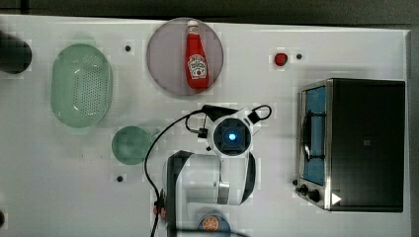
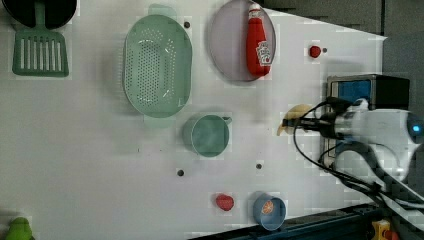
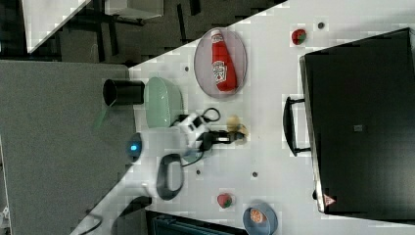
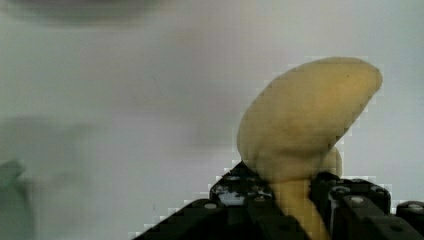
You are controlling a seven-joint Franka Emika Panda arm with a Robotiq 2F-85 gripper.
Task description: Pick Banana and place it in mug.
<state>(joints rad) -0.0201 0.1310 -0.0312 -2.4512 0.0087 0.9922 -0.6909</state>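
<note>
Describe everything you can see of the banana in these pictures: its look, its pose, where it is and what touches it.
The banana is pale yellow, smooth and curved, plump and rounded at its free end, and looks like a plastic toy. Its narrow end sits clamped between the black fingers of the gripper, which is shut on it, so the fat end sticks out beyond the fingertips. In the left view it shows at the gripper's tip, at the left view's right of the mug, with white table behind it. It is off the table.
</note>
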